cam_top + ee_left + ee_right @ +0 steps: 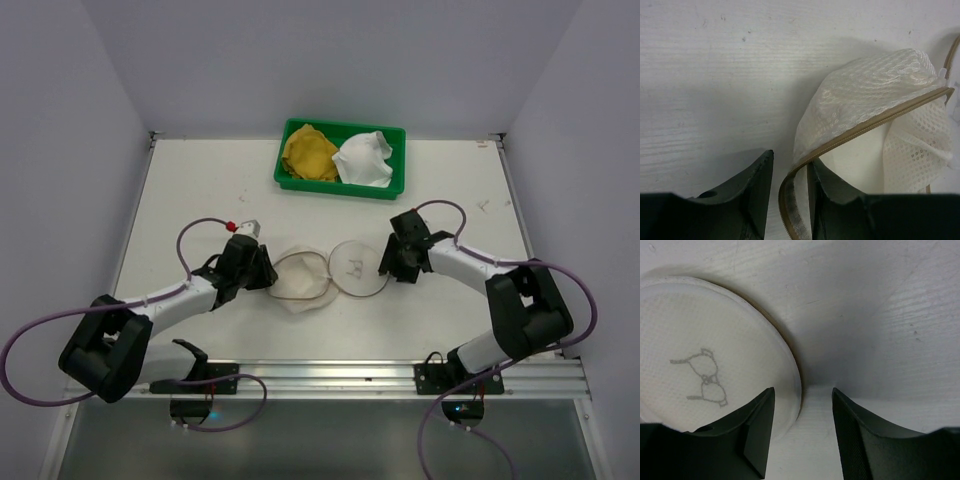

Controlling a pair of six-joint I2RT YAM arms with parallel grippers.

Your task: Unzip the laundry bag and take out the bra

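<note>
The laundry bag lies unzipped in two joined parts: a bulging cream mesh pouch and a flat round white panel with a small bra drawing. My left gripper is at the pouch's left rim, narrowly open, with the tan zipper band running between its fingers, against the right one. The mesh pouch rises beyond it, with smooth white showing inside; I cannot tell whether that is the bra. My right gripper is open astride the round panel's right edge, empty. No zipper pull shows.
A green tray at the back middle holds a yellow garment and a white garment. White walls close in the table on the left, right and back. The arms' mounting rail runs along the near edge.
</note>
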